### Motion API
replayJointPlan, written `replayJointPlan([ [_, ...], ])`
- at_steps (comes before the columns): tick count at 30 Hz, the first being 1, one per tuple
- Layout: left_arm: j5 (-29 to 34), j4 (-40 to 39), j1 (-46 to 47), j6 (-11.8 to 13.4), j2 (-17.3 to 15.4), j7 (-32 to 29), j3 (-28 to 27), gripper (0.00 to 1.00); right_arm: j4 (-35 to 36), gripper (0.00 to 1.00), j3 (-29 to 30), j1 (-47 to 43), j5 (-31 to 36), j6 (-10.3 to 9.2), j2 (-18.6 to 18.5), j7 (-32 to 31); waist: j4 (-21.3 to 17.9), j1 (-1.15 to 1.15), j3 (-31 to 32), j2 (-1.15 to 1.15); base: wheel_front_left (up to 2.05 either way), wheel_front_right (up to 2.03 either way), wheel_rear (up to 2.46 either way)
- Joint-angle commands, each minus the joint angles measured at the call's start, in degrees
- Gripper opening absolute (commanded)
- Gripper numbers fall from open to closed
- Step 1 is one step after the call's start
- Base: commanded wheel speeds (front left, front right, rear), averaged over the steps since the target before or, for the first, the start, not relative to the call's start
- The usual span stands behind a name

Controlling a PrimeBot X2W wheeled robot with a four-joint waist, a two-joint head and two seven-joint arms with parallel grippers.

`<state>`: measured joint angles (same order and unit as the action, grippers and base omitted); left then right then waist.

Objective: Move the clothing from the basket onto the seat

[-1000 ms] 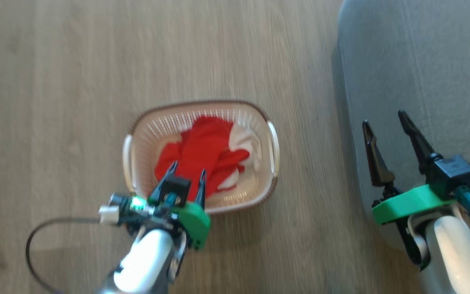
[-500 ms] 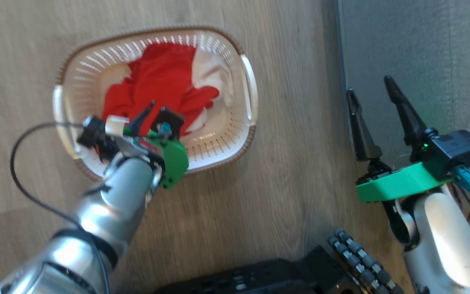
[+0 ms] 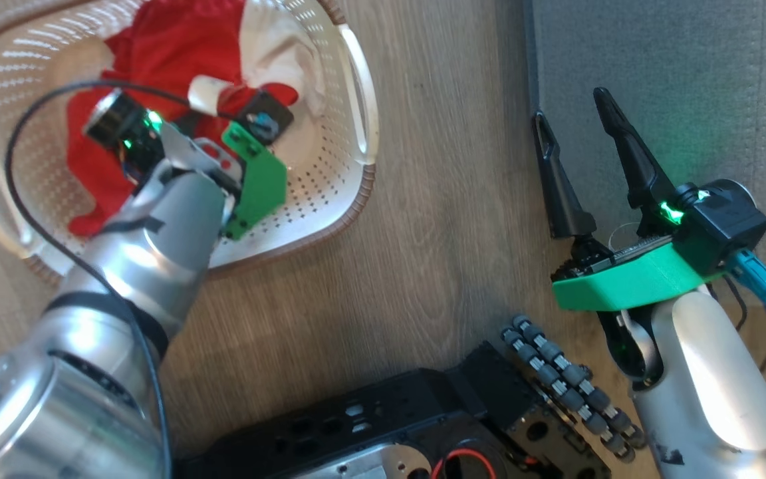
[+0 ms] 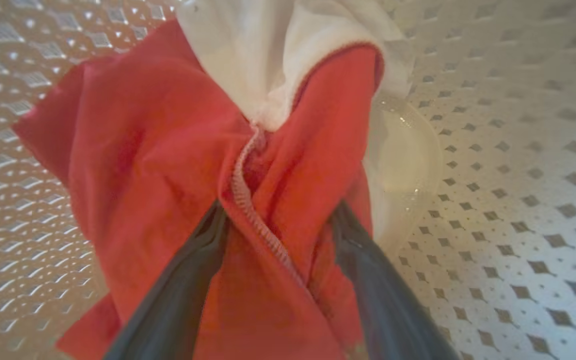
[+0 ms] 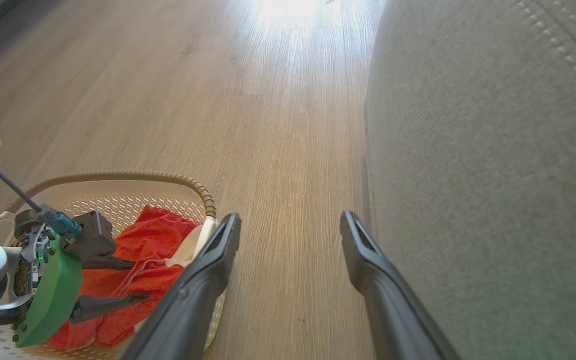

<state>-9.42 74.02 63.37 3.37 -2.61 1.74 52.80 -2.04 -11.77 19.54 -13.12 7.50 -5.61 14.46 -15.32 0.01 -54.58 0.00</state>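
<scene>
Left claw (image 4: 278, 210) is now working down inside the basket (image 3: 356, 86), having dropped in from over the near rim within the last second (the head cam is tilting too, so the basket's shift in frame isn't real). Its fingers are standing spread, straddling a bunched fold of the red clothing (image 4: 143, 150), with the white piece (image 4: 268, 50) just beyond the tips. It isn't pinching yet, so the grab is lining up and nothing is lifting. Right claw (image 3: 569, 105) is idling spread over the floor (image 3: 436, 233), as before, with the seat (image 3: 689, 80) just beside it on its right.

Bright daylight — glare on the floor (image 5: 293, 15) (far end); clothing (image 4: 168, 150) close-up soft.
</scene>
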Motion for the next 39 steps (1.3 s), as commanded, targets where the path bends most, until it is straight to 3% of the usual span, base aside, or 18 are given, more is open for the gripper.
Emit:
replayJointPlan([
  [1, -0.1, -0.3, 1.2, 1.2, -1.3, -1.0, -0.6, 1.0, 1.7, 1.0, -1.4, -1.9, -0.5, -0.01, 0.2, 0.5, -1.2, -0.01, -2.0, 0.0, 0.0, 0.0, 0.0],
  [9, -1.7, -0.1, 2.7, 6.2, -2.0, -7.9, -1.9, 1.0, 2.7, 1.0, -2.1, -2.5, -1.0, -0.01, 0.1, 0.5, -1.0, -0.01, -3.2, 0.0, 0.0, 0.0, 0.0],
  [13, -3.0, -0.1, 2.7, 7.2, -1.9, -9.4, -2.9, 1.0, 3.0, 1.0, -2.1, -2.5, -1.1, -0.01, -0.2, 0.5, -0.8, -0.01, -3.4, 0.0, 0.0, 0.0, 0.0],
  [14, -3.3, -0.1, 2.7, 7.4, -1.8, -9.4, -3.0, 0.0, 3.0, 1.0, -2.1, -2.5, -1.1, -0.01, -0.3, 0.5, -0.7, -0.01, -3.5, 0.0, 0.0, 0.0, 0.0],
  [23, -4.8, -0.1, 2.3, 7.6, -1.6, -9.2, -3.3, 0.0, 3.0, 1.0, -2.0, -1.6, -0.9, -0.01, -0.6, 0.5, -0.5, -0.01, -3.5, 0.0, 0.0, 0.0, 0.0],
  [24, -5.0, -0.1, 2.5, 11.8, -2.0, -8.9, -4.0, 0.0, 3.0, 1.0, -2.0, -1.4, -0.8, -0.01, -0.5, 0.5, -0.6, -0.01, -3.4, 0.0, 0.0, 0.0, 0.0],
  [25, -5.0, -0.1, 2.2, 13.6, -2.0, -8.9, -4.1, 0.0, 2.8, 1.0, -2.2, -1.1, -0.7, -0.01, -0.4, 0.5, -0.7, -0.01, -3.2, 0.0, 0.0, 0.0, 0.0],
  [28, -5.5, -0.1, 1.2, 14.6, -1.9, -7.8, -4.3, 0.0, 2.2, 1.0, -2.6, -0.2, -0.5, -0.01, -0.1, 0.5, -1.0, -0.01, -2.1, 0.0, 0.0, 0.0, 0.0],
  [29, -5.4, -0.1, 0.4, 11.6, -1.6, -7.8, -3.5, 0.0, 1.8, 1.0, -2.5, -0.1, -0.3, -0.01, -0.1, 0.5, -0.7, -0.01, -1.1, 0.0, 0.0, 0.0, 0.0],
  [30, -5.7, -0.1, 0.0, 10.3, -1.3, -7.6, -3.3, 0.0, 1.6, 1.0, -2.3, -0.1, -0.1, -0.01, -0.2, 0.5, -0.4, -0.01, -0.2, 0.0, 0.0, 0.0, 0.0],
  [39, -9.4, -0.1, -6.2, 8.6, -0.4, -2.5, -4.2, 0.0, -0.9, 1.0, 0.3, 0.3, 2.4, -0.01, 0.2, 0.5, 1.4, -0.01, 10.9, 0.0, 0.0, 0.0, 0.0],
])
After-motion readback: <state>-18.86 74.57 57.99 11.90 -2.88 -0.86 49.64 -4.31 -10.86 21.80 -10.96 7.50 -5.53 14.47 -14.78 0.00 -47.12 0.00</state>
